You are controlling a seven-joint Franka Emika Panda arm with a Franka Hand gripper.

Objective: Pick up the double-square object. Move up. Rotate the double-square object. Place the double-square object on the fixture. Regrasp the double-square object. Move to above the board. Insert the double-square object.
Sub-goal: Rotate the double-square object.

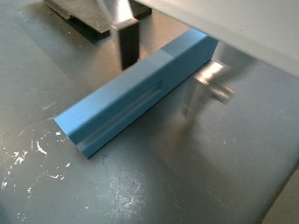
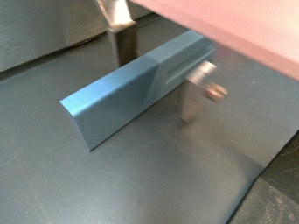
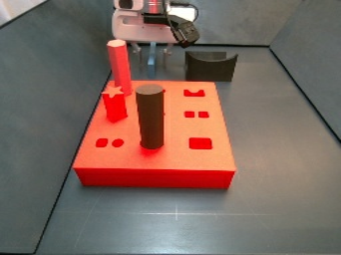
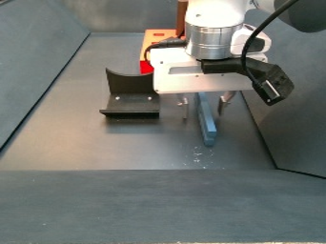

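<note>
The arm reaches straight down at the far end of the floor, its white wrist upright. The gripper point(image 4: 211, 99) hangs low, fingers point(image 2: 193, 103) pointing down and spread apart, one silver plate on each side of the double-square object point(image 1: 135, 94).

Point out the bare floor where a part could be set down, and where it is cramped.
Free: the grey floor in front of the large red square board. Crowded: the end effector straddles the grey-blue double-square bar, beside the small dark notched fixture.

Blue double-square object point(image 1: 135, 92), red board point(image 3: 160, 159) w/ dark grey cylinder point(image 3: 148, 118), black fixture point(image 4: 128, 95)
</note>
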